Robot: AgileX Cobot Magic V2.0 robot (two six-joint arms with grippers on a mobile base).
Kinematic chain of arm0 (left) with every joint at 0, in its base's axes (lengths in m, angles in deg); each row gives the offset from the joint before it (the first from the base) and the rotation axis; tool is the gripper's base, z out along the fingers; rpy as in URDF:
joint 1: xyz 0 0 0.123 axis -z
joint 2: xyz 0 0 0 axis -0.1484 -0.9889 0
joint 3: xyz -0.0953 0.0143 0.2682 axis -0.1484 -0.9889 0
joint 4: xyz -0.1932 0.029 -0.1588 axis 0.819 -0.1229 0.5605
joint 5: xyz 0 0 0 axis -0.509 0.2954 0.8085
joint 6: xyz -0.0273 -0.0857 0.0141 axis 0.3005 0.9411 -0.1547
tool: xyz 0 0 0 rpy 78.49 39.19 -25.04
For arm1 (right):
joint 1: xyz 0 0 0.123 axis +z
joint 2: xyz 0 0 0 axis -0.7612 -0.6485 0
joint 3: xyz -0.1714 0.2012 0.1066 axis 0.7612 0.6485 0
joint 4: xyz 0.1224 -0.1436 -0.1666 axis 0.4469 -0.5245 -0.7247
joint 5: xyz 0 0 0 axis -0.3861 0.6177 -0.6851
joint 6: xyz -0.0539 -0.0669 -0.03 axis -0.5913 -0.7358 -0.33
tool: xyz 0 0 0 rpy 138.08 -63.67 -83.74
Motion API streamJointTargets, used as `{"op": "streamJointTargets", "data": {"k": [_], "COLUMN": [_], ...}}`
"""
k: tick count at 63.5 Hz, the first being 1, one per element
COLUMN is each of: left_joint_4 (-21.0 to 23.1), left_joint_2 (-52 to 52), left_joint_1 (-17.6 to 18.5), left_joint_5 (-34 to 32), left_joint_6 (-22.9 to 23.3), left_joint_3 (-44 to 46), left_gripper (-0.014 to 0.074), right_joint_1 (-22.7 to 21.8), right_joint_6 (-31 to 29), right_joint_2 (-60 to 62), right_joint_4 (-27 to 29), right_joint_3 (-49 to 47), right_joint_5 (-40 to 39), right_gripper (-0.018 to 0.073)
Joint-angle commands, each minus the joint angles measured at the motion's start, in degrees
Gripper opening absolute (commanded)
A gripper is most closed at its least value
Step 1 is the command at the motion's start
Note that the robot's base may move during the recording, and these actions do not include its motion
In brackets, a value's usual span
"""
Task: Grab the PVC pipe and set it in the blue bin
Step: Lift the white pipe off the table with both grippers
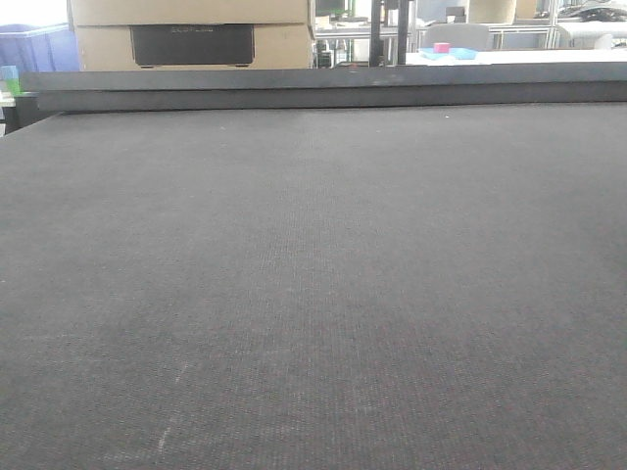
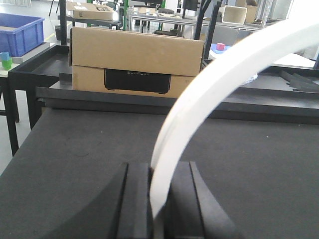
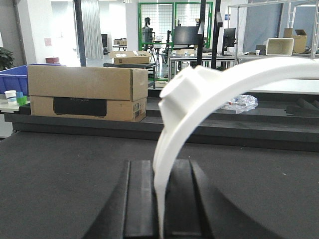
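In the left wrist view my left gripper (image 2: 159, 167) is shut on a slim white curved PVC pipe (image 2: 214, 84) that arcs up and right out of frame. In the right wrist view my right gripper (image 3: 158, 164) is shut on a white curved pipe (image 3: 209, 92) with a squared, thicker part above the jaws; it also arcs right out of frame. I cannot tell whether both hold one piece. The blue bin (image 2: 20, 32) stands far left beyond the table and also shows in the right wrist view (image 3: 14, 78). The front view shows neither gripper nor pipe.
A dark felt table (image 1: 313, 294) has a raised black rail (image 1: 323, 83) along its far edge. A cardboard box (image 2: 134, 62) stands behind the rail at the left. Small cups (image 3: 15, 97) stand by the bin. Racks and desks fill the background.
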Motion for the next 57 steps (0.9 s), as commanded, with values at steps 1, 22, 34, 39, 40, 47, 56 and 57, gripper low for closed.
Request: {"op": "streamJointTargets", "data": {"k": [1, 22, 34, 39, 40, 47, 56, 57], "left_joint_4": [0.4, 0.4, 0.4, 0.4, 0.4, 0.4, 0.4, 0.4], "left_joint_2": [0.4, 0.4, 0.4, 0.4, 0.4, 0.4, 0.4, 0.4], "left_joint_1": [0.3, 0.3, 0.3, 0.3, 0.3, 0.3, 0.3, 0.3], "left_joint_5": [-0.8, -0.8, -0.9, -0.9, -0.9, -0.9, -0.9, -0.9], "left_joint_6": [-0.1, -0.1, -0.1, -0.1, -0.1, -0.1, -0.1, -0.1], "left_joint_3": [0.0, 0.0, 0.0, 0.0, 0.0, 0.0, 0.0, 0.0], "left_gripper": [-0.0111, -0.0111, -0.0111, -0.0111, -0.0111, -0.0111, -0.0111, -0.0111], "right_joint_1": [-0.1, -0.1, -0.1, -0.1, -0.1, -0.1, -0.1, -0.1], "right_joint_6": [-0.3, -0.3, -0.3, -0.3, -0.3, -0.3, -0.3, -0.3], "right_joint_2": [0.2, 0.2, 0.2, 0.2, 0.2, 0.2, 0.2, 0.2], "right_joint_4": [-0.6, -0.6, -0.6, -0.6, -0.6, -0.6, -0.6, -0.6], "right_joint_3": [0.2, 0.2, 0.2, 0.2, 0.2, 0.2, 0.2, 0.2], "right_joint_5": [-1.8, -1.8, -1.8, -1.8, -1.8, -1.8, -1.8, -1.8], "right_gripper": [-0.0167, -0.0167, -0.0167, -0.0167, -0.0167, -0.0167, -0.0167, -0.0167]}}
